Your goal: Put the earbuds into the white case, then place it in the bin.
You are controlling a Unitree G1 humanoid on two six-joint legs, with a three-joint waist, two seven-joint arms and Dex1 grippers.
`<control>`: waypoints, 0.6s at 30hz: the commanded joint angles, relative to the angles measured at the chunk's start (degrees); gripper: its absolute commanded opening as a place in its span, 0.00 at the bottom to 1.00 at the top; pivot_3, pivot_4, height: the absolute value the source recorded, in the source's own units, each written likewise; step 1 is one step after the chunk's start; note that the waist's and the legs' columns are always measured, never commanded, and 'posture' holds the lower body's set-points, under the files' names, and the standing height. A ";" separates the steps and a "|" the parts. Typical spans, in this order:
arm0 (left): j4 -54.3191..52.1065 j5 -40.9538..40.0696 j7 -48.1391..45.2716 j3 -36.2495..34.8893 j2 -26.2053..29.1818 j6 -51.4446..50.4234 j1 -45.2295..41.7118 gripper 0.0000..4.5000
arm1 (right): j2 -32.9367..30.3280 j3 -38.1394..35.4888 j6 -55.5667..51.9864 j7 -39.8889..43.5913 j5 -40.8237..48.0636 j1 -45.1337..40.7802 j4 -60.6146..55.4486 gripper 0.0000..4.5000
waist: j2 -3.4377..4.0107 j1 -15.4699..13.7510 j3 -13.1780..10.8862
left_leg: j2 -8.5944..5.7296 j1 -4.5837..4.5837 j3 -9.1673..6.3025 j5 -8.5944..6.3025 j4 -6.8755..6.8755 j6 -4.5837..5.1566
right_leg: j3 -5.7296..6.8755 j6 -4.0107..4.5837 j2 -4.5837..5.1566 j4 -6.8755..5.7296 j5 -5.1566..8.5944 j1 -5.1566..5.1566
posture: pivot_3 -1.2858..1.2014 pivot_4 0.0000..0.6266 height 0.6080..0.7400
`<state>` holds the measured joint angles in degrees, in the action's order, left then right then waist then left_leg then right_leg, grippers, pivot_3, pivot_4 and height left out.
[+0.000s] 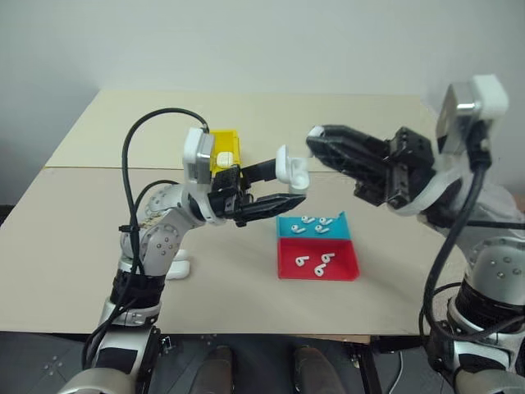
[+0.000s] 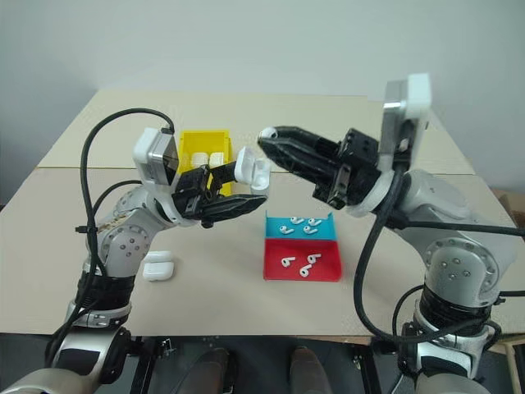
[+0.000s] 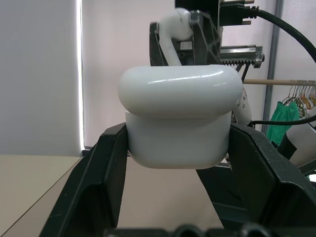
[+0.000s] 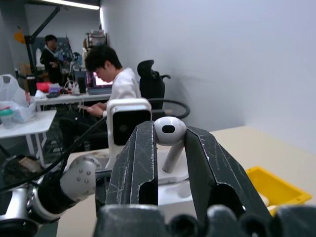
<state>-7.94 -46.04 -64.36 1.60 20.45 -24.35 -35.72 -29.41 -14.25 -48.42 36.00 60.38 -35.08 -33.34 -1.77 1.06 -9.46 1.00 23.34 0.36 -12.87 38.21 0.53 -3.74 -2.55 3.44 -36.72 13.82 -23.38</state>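
One tiny glossy white plastic earbud (image 4: 169, 134) is being pinched between the narrow black fingers of the right gripper (image 1: 316, 143), hanging just above the small glossy white hinged case (image 3: 177, 118), which the left gripper (image 2: 250, 187) is clamping in mid-air with its lid flipped up. Seven more earbuds (image 1: 314, 224) are lying in the shallow blue-and-red tray (image 1: 353, 267) to the near right. The bright yellow rectangular plastic bin (image 2: 191, 146), further back, is already holding white cases. Seating, closing and binning are judged as remaining.
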 commanded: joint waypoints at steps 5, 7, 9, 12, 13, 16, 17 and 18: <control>-1.15 1.05 -0.81 -0.82 -1.21 2.33 -0.30 0.62 | -2.09 3.47 4.59 0.74 -4.61 -0.04 0.02 0.14 | 0.00 -0.10 0.00 | -0.01 0.01 0.00 0.00 0.00 0.00 | 0.01 0.00 0.00 0.01 0.00 0.00 | 0.52 0.24 1.00; -1.47 1.24 -0.90 -0.75 -1.17 2.33 -0.20 0.62 | -2.50 3.65 5.39 1.07 -5.51 0.34 0.72 0.14 | 0.00 -0.10 0.00 | -0.01 0.02 0.00 0.00 0.00 0.00 | 0.01 -0.01 0.00 0.02 0.00 0.00 | 0.52 0.24 1.00; -1.87 1.32 -1.05 -0.73 -1.06 2.30 -0.15 0.62 | -2.98 3.92 6.13 1.40 -6.64 0.58 1.31 0.14 | 0.00 -0.11 0.00 | 0.00 0.02 -0.01 0.00 0.00 0.00 | 0.01 -0.01 0.00 0.03 0.00 0.00 | 0.52 0.24 1.00; -2.20 1.15 -1.57 -0.96 -0.90 2.26 -0.16 0.62 | -3.42 4.84 7.04 1.57 -8.32 0.52 2.02 0.14 | 0.00 -0.10 0.00 | 0.00 0.02 -0.01 0.00 0.00 0.00 | 0.01 -0.01 0.00 0.03 0.00 0.00 | 0.52 0.24 1.00; -2.19 1.24 -1.64 -1.04 -0.91 2.32 -0.17 0.62 | -3.53 5.25 7.34 1.71 -9.00 0.48 2.20 0.14 | 0.00 -0.09 0.00 | 0.00 0.01 0.00 0.00 0.00 0.00 | 0.01 -0.01 0.00 0.02 0.00 0.00 | 0.52 0.24 1.00; -2.21 1.48 -1.66 -1.29 -1.06 2.70 -0.18 0.62 | -4.16 6.49 8.15 2.46 -10.70 0.56 2.38 0.14 | 0.00 -0.08 0.00 | 0.00 0.01 -0.01 0.00 0.00 0.00 | 0.01 0.00 -0.01 0.02 0.01 0.00 | 0.52 0.24 1.00; -2.24 1.53 -1.65 -1.35 -1.10 2.76 -0.20 0.62 | -4.57 6.93 8.49 2.97 -11.32 0.73 2.28 0.14 | 0.00 -0.09 0.00 | 0.00 0.01 -0.01 0.00 0.00 0.00 | 0.01 -0.01 -0.01 0.02 0.01 0.00 | 0.52 0.24 1.00; -2.25 1.65 -1.60 -1.40 -1.15 2.84 -0.22 0.62 | -5.03 7.37 8.79 3.53 -11.90 0.94 2.16 0.14 | 0.00 -0.11 0.00 | 0.00 0.02 0.00 0.00 0.00 0.00 | 0.01 -0.01 0.00 0.03 0.01 0.00 | 0.52 0.24 1.00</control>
<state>-8.04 -43.42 -65.63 1.37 19.75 -23.41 -35.15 -33.37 -7.27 -40.75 38.80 49.86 -34.36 -30.87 -1.77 0.95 -9.46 1.00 23.36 0.36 -12.87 38.21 0.54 -3.73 -2.56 3.44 -36.68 13.82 -23.38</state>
